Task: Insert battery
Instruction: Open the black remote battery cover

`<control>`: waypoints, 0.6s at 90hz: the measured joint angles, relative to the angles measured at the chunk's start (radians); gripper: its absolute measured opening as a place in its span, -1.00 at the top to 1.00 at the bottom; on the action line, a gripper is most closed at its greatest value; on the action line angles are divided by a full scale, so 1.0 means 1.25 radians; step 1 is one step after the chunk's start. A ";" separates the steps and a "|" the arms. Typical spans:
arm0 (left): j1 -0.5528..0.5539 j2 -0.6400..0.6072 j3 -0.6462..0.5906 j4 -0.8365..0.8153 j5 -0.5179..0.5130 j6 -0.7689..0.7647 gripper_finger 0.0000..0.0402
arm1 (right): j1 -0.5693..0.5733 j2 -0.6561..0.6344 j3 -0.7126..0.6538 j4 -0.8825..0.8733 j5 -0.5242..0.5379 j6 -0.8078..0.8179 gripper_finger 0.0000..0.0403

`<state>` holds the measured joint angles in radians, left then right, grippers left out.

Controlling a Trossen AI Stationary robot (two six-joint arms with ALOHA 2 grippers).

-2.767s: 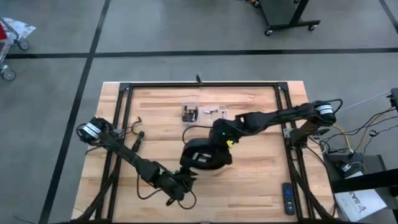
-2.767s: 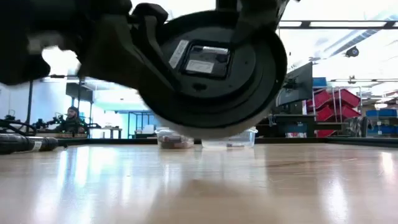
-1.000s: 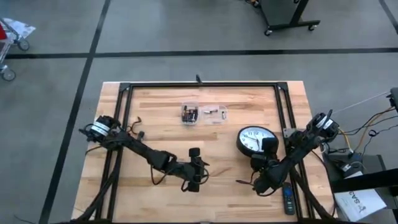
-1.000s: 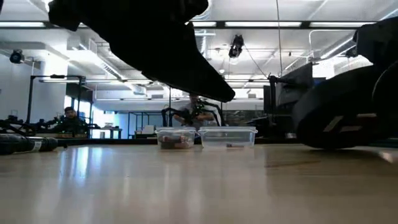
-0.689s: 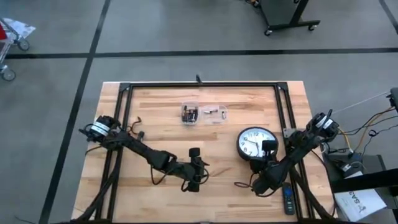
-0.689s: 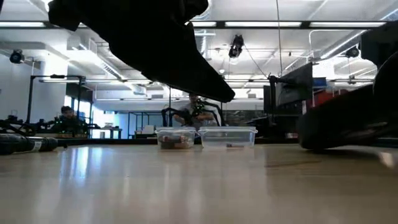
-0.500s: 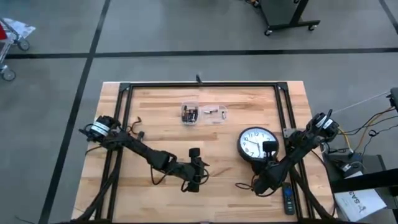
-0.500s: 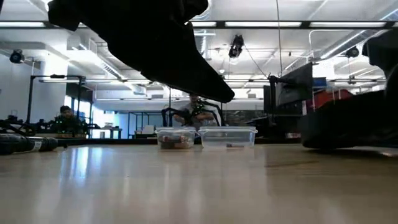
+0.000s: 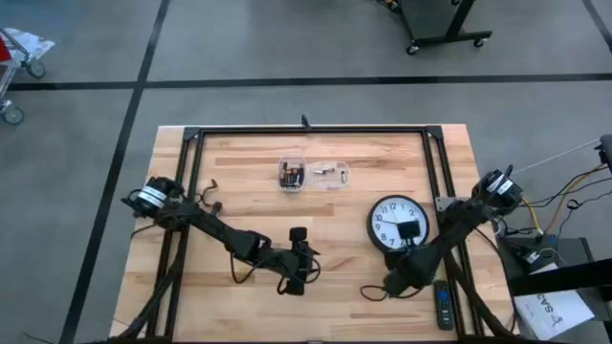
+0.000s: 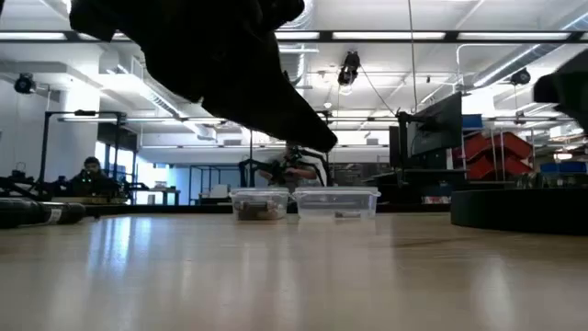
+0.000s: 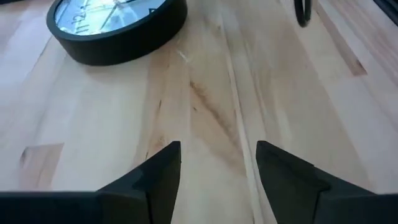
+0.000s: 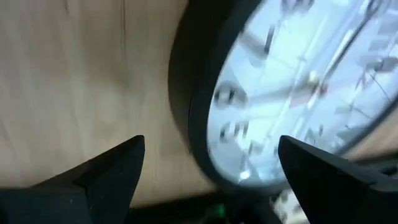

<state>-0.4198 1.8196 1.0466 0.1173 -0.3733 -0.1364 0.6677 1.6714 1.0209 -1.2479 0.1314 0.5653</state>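
Fingers of right gripper (image 12: pixel 208 174) spread wide, empty, just beside the wall clock (image 9: pixel 396 222), lying face-up right of centre. Left gripper (image 11: pixel 217 165) parted, empty, mid-table. Clock looks rigid, light, smooth; glass front fragile. Grip by the rim.

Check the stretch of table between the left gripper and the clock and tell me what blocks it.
Nothing visible does. The left gripper, fingers open, faces the clock across bare table, and the clock lies face up.
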 joint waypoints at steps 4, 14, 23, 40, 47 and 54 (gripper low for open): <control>0.000 -0.015 0.000 -0.028 0.000 -0.002 0.06 | -0.021 0.000 0.003 0.032 0.005 -0.019 -0.73; -0.002 -0.055 0.000 -0.107 0.007 -0.019 0.06 | -0.075 0.000 0.017 0.075 0.022 -0.080 -0.73; -0.002 -0.091 0.000 -0.157 0.043 -0.052 0.10 | -0.125 0.000 0.042 0.100 0.021 -0.124 -0.73; -0.002 -0.116 0.000 -0.191 0.058 -0.087 0.18 | -0.166 0.000 0.107 0.095 -0.024 -0.131 -0.73; -0.001 -0.116 0.000 -0.192 0.058 -0.087 0.22 | -0.159 0.000 0.127 0.098 -0.058 -0.107 -0.73; 0.001 -0.116 0.000 -0.191 0.058 -0.090 0.25 | -0.147 0.000 0.137 0.098 -0.100 -0.062 -0.73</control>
<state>-0.4180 1.6749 1.0470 -0.1209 -0.3010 -0.2486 0.4836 1.6711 1.1916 -1.1252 0.0061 0.4876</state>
